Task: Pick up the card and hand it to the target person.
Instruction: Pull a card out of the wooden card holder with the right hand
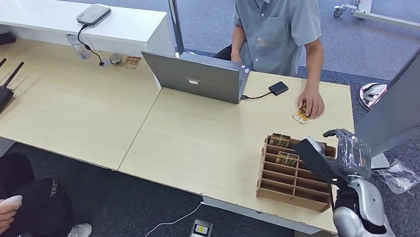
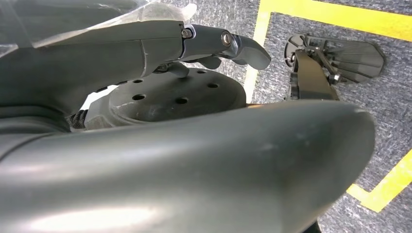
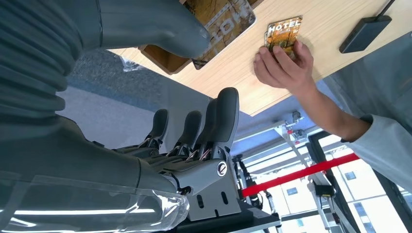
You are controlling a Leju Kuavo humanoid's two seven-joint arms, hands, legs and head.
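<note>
Head view first: you've got a long wooden desk with a person in a grey shirt sitting at the far side. A grey laptop sits open in front of them, with a small black box cabled to it. Near your right edge of the desk is a wooden slotted rack with a few cards standing in it.

Your right hand hangs over the rack's right side, fingers apart and upright, nothing in them. The person's hand is pressing a card flat on the desk, just past the rack; the right wrist view shows "HOTEL" printed on it.

Your left hand hangs down over grey carpet with yellow floor tape; its fingers are slightly curled, with nothing in them.
</note>
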